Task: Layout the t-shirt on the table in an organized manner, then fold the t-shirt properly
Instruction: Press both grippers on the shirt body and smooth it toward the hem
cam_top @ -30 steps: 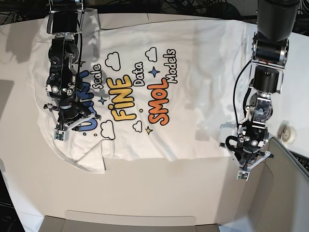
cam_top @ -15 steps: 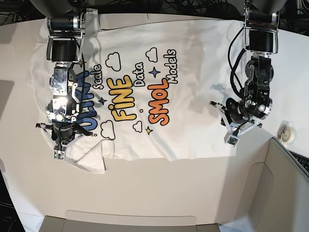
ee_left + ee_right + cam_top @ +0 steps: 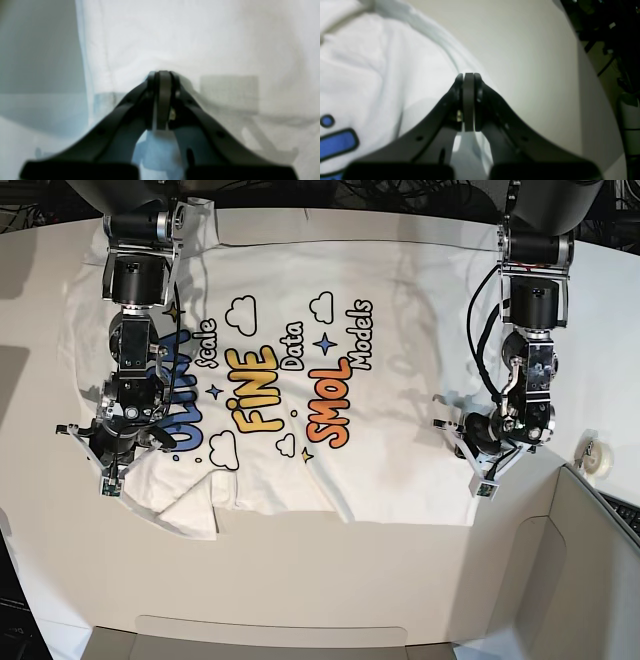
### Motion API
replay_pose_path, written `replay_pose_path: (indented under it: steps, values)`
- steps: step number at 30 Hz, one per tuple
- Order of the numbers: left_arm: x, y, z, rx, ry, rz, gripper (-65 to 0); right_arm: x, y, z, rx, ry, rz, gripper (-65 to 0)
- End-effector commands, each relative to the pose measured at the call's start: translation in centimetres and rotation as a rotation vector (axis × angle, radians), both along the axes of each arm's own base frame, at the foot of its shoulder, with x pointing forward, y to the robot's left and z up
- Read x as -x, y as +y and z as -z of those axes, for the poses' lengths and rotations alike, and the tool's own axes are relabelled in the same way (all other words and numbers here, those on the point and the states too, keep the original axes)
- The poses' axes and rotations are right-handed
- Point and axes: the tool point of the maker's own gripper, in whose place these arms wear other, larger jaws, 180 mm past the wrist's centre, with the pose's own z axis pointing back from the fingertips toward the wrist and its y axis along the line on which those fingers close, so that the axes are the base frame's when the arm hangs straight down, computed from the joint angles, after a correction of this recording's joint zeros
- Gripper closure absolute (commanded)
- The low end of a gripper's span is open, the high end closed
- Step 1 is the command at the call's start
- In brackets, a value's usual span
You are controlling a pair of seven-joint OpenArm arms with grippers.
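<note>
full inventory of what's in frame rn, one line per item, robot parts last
t-shirt: 1, white with blue, yellow and orange print, spread print-up across the middle of the table; one sleeve folded over at its lower left in the base view.
table: 1, off-white, under everything.
grey-beige panels: along the table's near edge and lower right corner in the base view.
tape roll: 1, pale, at the base view's right edge; what it is stays uncertain.
cables: dark, several, behind the table's far edge.
left gripper: 1, black, closed, low over the shirt's plain side edge.
right gripper: 1, black, closed, at the shirt's edge beside the blue print.
</note>
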Motion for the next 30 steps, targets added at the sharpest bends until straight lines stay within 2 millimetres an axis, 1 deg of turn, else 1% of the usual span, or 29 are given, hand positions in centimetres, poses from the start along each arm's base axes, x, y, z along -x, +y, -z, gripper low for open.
replay_pose_path:
  steps: [1, 4, 7, 8, 9, 10, 12, 13, 15, 16, 19, 23, 27, 30]
  values:
    - [-0.6, 0.4, -0.7, -0.008, -0.014, -0.001, -2.4, -1.1, -0.2, -1.6, 0.023, -0.049, -0.005, 0.0]
    - [-0.8, 0.7, -0.6, -0.008, -0.032, -0.007, -2.4, -0.5, -0.4, 0.6, 0.017, 0.012, -0.006, 0.0]
    - [-0.5, 1.0, 0.3, -0.005, -0.01, -0.017, -2.4, -0.5, -0.5, 2.1, 0.025, 0.026, -0.024, 0.0]
    - [-0.5, 1.2, 0.4, -0.006, -0.004, -0.021, -2.4, -0.3, -0.9, 2.7, 0.022, 0.032, -0.018, 0.0]
    - [-0.3, 1.3, 0.7, -0.005, 0.006, -0.024, -2.4, 0.1, -2.0, 3.2, 0.025, 0.038, 0.0, 0.0]
    - [-0.2, 1.3, 0.9, -0.004, 0.012, -0.026, -2.4, 0.0, -2.5, 3.3, 0.022, 0.036, 0.011, 0.0]
    - [-0.1, 1.5, 1.1, -0.005, 0.017, -0.031, -2.4, -0.1, -3.4, 3.8, 0.008, 0.043, 0.033, 0.0]
    - [-0.1, 1.9, 1.1, -0.012, 0.017, -0.034, -2.4, -0.2, -3.5, 4.0, -0.002, 0.046, 0.041, 0.0]
    - [0.0, 2.5, 0.9, -0.021, 0.016, -0.039, -2.4, -0.7, -3.7, 3.9, -0.01, 0.045, 0.048, 0.0]
    - [-0.2, 2.5, 0.9, -0.02, 0.008, -0.038, -2.4, -0.8, -3.7, 4.0, -0.014, 0.049, 0.048, 0.0]
    - [-0.7, 2.5, 0.4, -0.014, -0.028, -0.039, -2.5, -2.1, -3.4, 3.3, -0.016, 0.034, 0.037, 0.0]
    - [-0.7, 2.5, 0.5, -0.012, -0.029, -0.044, -2.6, -3.3, -3.1, 2.6, -0.026, 0.025, 0.034, 0.0]
    - [-2.3, 3.4, -0.6, -0.014, -0.051, -0.109, -2.6, -4.6, -2.7, 1.6, -0.037, 0.008, 0.031, 0.0]
    - [-3.2, 3.5, -1.4, -0.012, -0.064, -0.115, -2.6, -5.2, -2.6, 1.1, -0.043, -0.001, 0.029, 0.0]
